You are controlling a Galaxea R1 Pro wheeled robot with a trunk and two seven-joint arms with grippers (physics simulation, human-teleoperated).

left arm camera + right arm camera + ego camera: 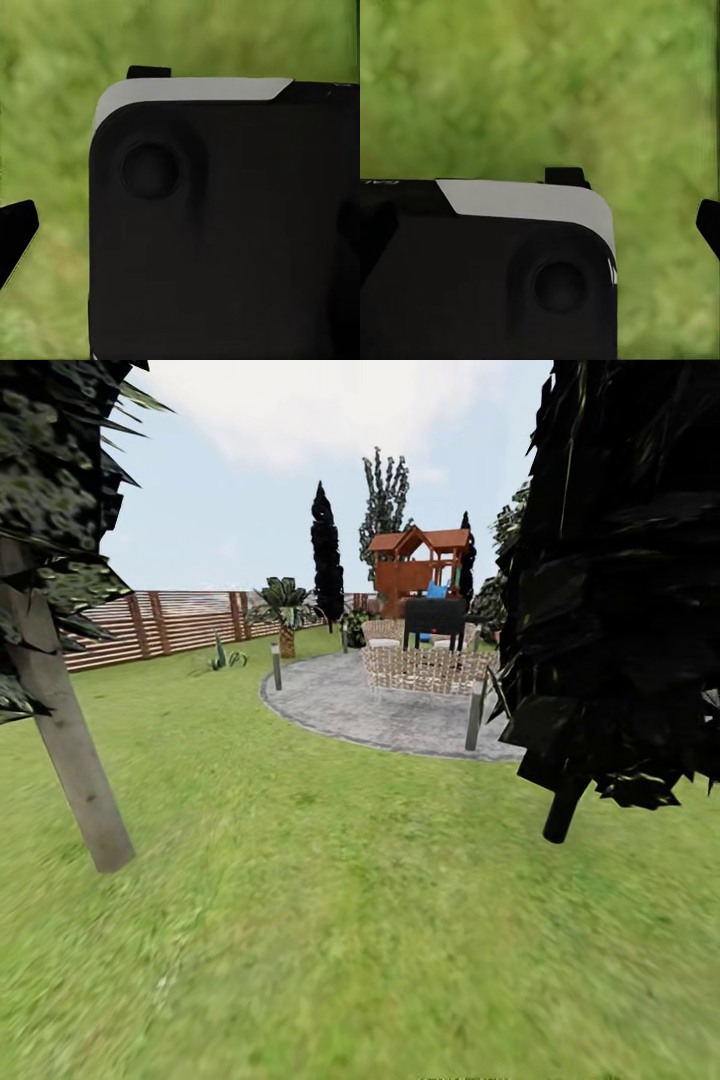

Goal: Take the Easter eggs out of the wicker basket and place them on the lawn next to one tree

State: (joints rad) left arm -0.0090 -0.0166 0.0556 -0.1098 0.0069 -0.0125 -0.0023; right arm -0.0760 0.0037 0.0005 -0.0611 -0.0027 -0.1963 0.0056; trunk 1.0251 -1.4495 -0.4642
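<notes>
Green lawn (330,920), tree (70,760), patio (380,705) ahead, wrist views blurred grass

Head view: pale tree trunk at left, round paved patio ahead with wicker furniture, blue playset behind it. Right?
Not quite: the playset is red-brown wood, not blue, as the head view shows. The pale trunk at left and the patio with wicker furniture are as stated.
</notes>
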